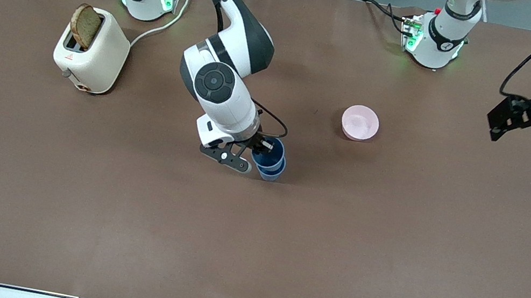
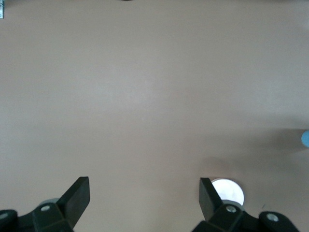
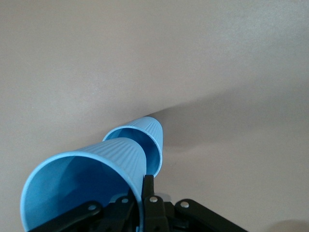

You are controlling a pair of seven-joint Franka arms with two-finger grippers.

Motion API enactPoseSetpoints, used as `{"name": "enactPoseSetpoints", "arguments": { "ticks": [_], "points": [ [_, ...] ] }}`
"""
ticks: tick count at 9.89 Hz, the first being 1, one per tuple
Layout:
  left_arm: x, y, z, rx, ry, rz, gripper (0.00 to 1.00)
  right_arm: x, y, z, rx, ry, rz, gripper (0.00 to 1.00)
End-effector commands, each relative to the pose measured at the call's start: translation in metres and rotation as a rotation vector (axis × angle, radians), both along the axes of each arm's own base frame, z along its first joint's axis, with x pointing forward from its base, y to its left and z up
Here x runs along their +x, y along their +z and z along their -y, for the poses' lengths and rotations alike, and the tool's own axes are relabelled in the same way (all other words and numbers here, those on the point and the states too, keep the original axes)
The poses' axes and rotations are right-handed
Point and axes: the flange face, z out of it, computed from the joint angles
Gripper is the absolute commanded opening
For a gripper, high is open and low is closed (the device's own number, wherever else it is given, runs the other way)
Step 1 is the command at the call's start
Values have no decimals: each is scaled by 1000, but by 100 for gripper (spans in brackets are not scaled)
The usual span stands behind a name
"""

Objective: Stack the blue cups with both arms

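The right gripper (image 1: 258, 152) pinches the rim of the upper blue cup (image 1: 268, 153), nested in the lower blue cup (image 1: 272, 172) mid-table. The left gripper (image 1: 497, 122) moves with fingers spread above the left arm's end; no writing is legible.

blue cups (image 3: 87, 179): matte ribbed plastic | table (image 1: 390, 247): matt brown | toaster (image 1: 96, 53): glossy cream

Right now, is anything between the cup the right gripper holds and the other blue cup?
Nothing visible. The right gripper grips the upper blue cup by its rim, already partly nested in the lower blue cup. The left gripper moves open, apart.
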Motion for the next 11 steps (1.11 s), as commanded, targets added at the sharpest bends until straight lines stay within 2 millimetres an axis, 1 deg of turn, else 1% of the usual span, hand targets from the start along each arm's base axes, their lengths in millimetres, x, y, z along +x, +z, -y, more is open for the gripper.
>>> {"name": "enactPoseSetpoints", "arguments": {
  "ticks": [1, 2, 3, 4, 6, 8, 11],
  "points": [
    [-6, -11, -18, -63, -9, -66, 100, -2, -3, 1, -4, -15, -9, 1],
    [-8, -17, -26, -84, -28, -87, 100, -3, -4, -2, -11, -7, -4, 1],
    [-6, -20, -46, -97, -44, -97, 100, -6, -11, -4, -21, 0, -8, 2],
    [-4, -20, -57, -109, -70, -99, 100, -5, -10, -3, -21, -1, -6, 2],
    [-3, -21, -59, -128, -72, -100, 100, -4, -15, -3, -25, -1, -9, 3],
    [-3, -19, -60, -126, -72, -99, 100, -5, -18, -5, -32, 4, -1, 7],
    [-6, -22, -54, -126, -78, -121, 100, -6, -19, -7, -31, 5, 0, 9]
  ]
}}
